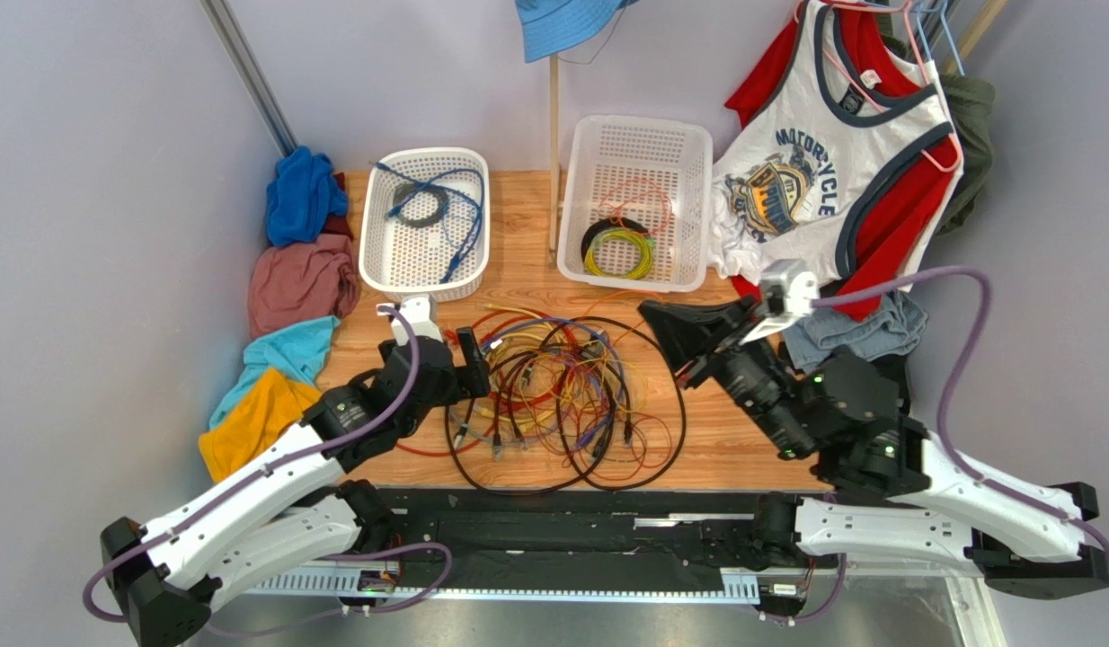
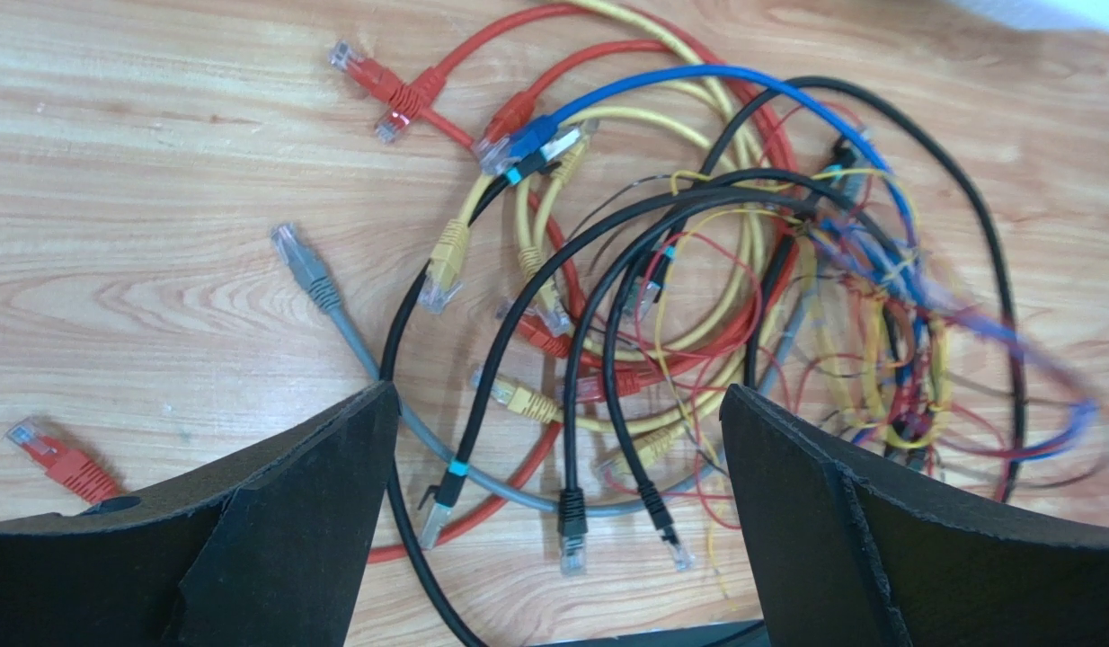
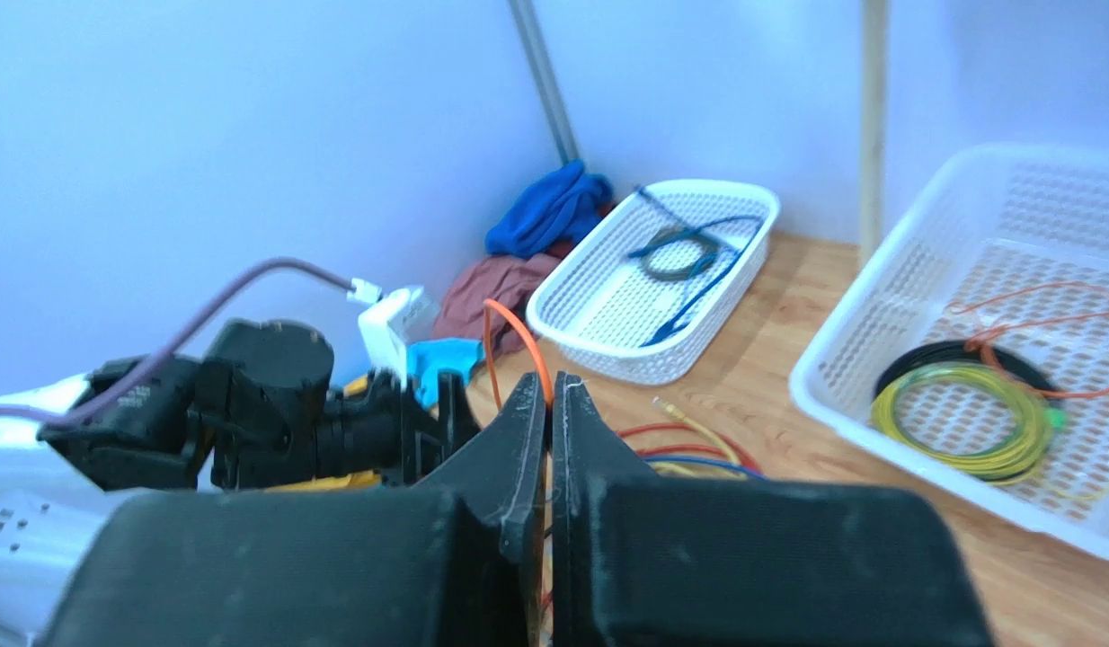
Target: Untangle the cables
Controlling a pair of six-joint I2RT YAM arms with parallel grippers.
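two jaws want two jobs here: one pins the heap while the other draws a single strand clear. i judge the pull should go slow and upward, following one colour from its plug end, so the loops slide free rather than cinch.

the left gripper (image 2: 557, 398) is best placed to choose. its fingers (image 2: 290, 539) stand spread as wide as they go, holding nothing and touching nothing. it hangs over the left edge of the cables (image 2: 682, 270), with black plug ends (image 2: 571, 519) lying right between the fingers. a black lead with a loose end there looks the easiest first pick.

the right gripper (image 3: 547, 394) has its fingers pressed flat together. a thin orange wire (image 3: 517, 330) arcs up right at their tips and may be nipped there, but i cannot tell for sure.

outward, the cables lie in a knotted heap at the middle of the wooden table (image 1: 520, 229), between the two arms, with red, yellow, blue and black loops crossing. behind the heap sit the left basket (image 1: 398, 256) and the right basket (image 1: 655, 162), both white, each with a neat coil inside.
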